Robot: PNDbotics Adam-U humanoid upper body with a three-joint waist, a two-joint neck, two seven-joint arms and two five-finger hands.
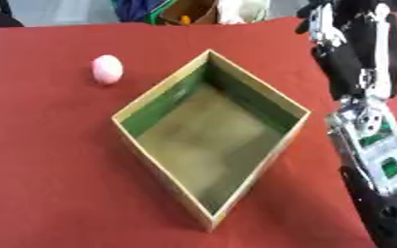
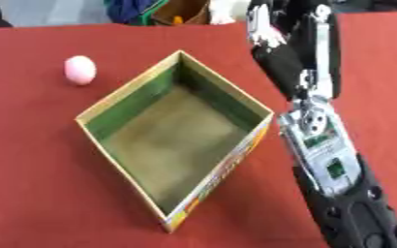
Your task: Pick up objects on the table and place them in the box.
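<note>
A pale pink ball (image 1: 107, 69) lies on the red table (image 1: 49, 160), to the left of the box and apart from it. The open cardboard box (image 1: 164, 104) stands cornerwise in the middle, with green inner walls and a bare tan floor; nothing shows inside it. My right arm comes up from the lower right corner along the box's right side. My right hand (image 2: 291, 46) hangs past the box's far right wall near the table's far edge, fingers curled and holding nothing. My left hand shows in no view.
Beyond the table's far edge sit blue, green and brown things (image 1: 181, 10). Red cloth stretches wide to the left of the box and in front of it.
</note>
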